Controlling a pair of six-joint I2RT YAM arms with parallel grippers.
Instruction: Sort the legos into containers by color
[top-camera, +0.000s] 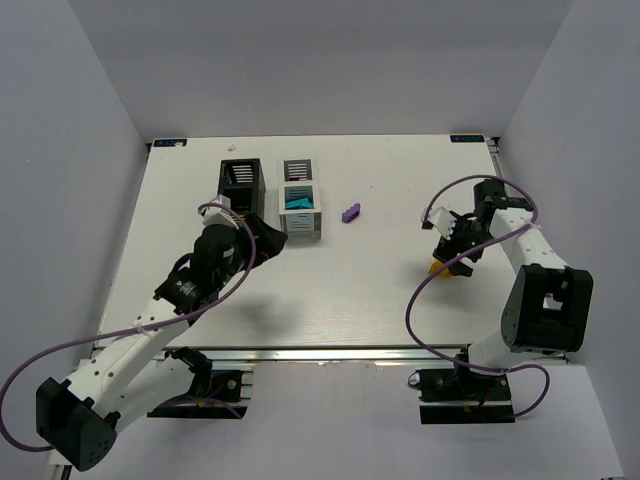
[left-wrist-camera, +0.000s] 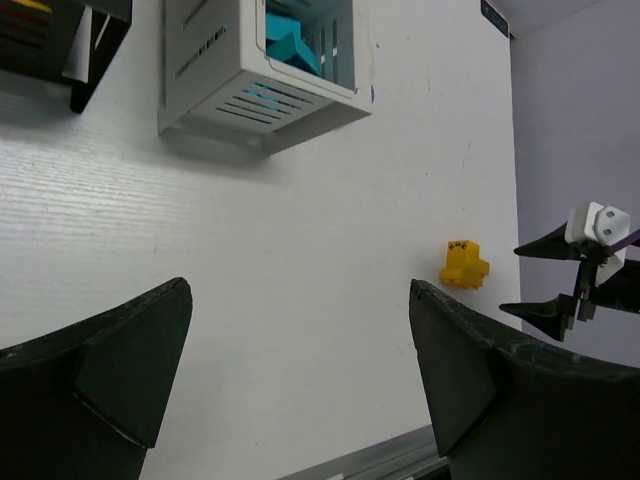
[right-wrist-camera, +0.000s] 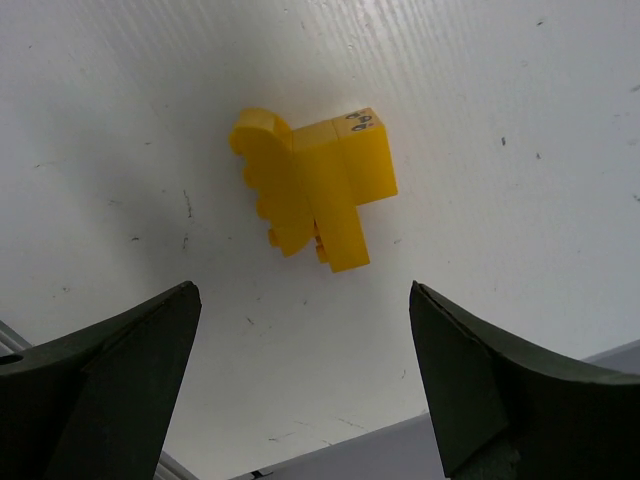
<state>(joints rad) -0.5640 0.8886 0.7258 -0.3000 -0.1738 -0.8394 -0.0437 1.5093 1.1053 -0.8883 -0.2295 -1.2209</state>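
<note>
The yellow-orange plastic brick (right-wrist-camera: 315, 190) lies on the white table (top-camera: 340, 300), over at its right side. My right end effector (right-wrist-camera: 302, 330) is poised just above it, fingers spread wide with nothing between them; the brick sits just beyond the fingertips. A small purple plastic brick (top-camera: 350, 211) lies loose near the table's middle, a little right of the white slatted container (top-camera: 300, 230), whose nearer compartment holds teal bricks (left-wrist-camera: 290, 45). The black slatted container (top-camera: 240, 198) stands just beside it on the left. My left end effector (left-wrist-camera: 300, 300) hangs in front of the two containers, opened wide and empty.
</note>
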